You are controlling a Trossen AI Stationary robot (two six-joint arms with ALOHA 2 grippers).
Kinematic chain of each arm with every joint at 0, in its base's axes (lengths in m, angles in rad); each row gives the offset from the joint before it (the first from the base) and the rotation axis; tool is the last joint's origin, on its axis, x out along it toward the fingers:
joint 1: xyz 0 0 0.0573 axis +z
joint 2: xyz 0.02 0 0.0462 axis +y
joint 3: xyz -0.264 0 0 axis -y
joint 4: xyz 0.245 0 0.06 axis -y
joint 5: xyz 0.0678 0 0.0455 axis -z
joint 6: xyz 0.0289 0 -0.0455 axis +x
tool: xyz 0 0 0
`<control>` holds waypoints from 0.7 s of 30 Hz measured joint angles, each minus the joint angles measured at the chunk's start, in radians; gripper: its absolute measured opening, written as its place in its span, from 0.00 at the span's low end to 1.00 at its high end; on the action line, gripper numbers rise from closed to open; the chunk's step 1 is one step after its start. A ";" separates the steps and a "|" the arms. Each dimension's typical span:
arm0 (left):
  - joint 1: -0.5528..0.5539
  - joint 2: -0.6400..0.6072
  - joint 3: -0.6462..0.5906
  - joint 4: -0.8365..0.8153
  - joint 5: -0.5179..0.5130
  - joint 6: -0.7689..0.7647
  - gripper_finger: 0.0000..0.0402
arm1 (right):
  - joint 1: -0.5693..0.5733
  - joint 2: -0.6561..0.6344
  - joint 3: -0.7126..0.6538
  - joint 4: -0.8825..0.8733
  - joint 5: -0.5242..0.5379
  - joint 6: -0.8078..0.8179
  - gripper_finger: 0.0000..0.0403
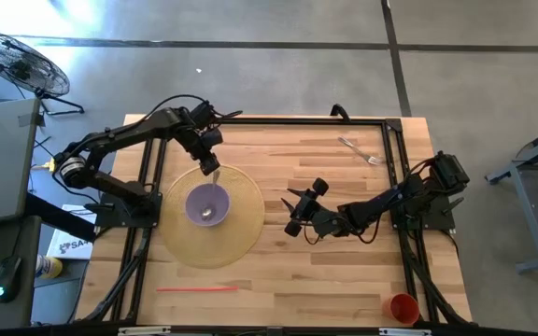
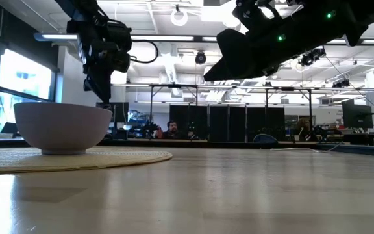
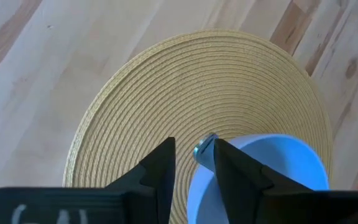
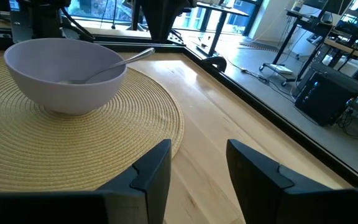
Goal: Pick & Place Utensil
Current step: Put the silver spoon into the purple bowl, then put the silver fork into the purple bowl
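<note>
counter [image 1: 344,271]: wide pale wood, carrying everything; placemat on the left half, right arm resting over the middle right.
placemat [image 1: 236,229]: round woven disc under the bowl; nothing else on it.
bowl [image 1: 206,204]: lilac, upright at the mat's centre, holding the spoon's head.
spoon [image 4: 114,65]: head down in the bowl, handle leaning up over the far rim toward the left pincer; placing looks all but done.
left pincer [image 3: 192,163]: just above the bowl's far rim, fingers parted narrowly either side of the handle tip, not clamped; reads as mid-release.
right pincer [image 4: 197,163]: well above the counter right of the mat, facing the bowl, fingers part open, holding nothing.
fork [image 1: 360,150]: far right corner, well apart from both arms.
risk: handle tip sits between the left fingers, so a sideways pull-away could snag it and flip the spoon out or tip the bowl; a straight lift looks safer.
risk, lesser: leaning handle could slide along the rim once free.
view difference: right wrist view alone shows the spoon's full lean; left wrist view alone shows the gap around the tip; low view hides the spoon behind the bowl wall.
</note>
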 joint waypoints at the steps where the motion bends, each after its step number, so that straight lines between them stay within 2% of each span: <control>1: 0.000 -0.007 0.000 -0.005 0.000 0.000 0.27 | 0.000 0.000 0.000 0.000 0.000 0.000 0.37; 5: 0.000 -0.060 0.000 -0.028 -0.001 -0.003 0.27 | 0.000 0.000 0.000 0.000 0.001 0.000 0.37; 10: -0.023 -0.158 0.000 -0.024 0.010 -0.077 0.27 | 0.000 0.000 0.000 0.000 0.001 0.000 0.37; 16: -0.170 -0.287 -0.085 0.066 0.005 -0.150 0.27 | 0.000 0.000 0.000 0.000 0.000 0.000 0.37; 21: -0.330 -0.371 -0.199 0.194 -0.068 -0.236 0.27 | -0.002 0.000 0.000 -0.003 0.010 0.013 0.37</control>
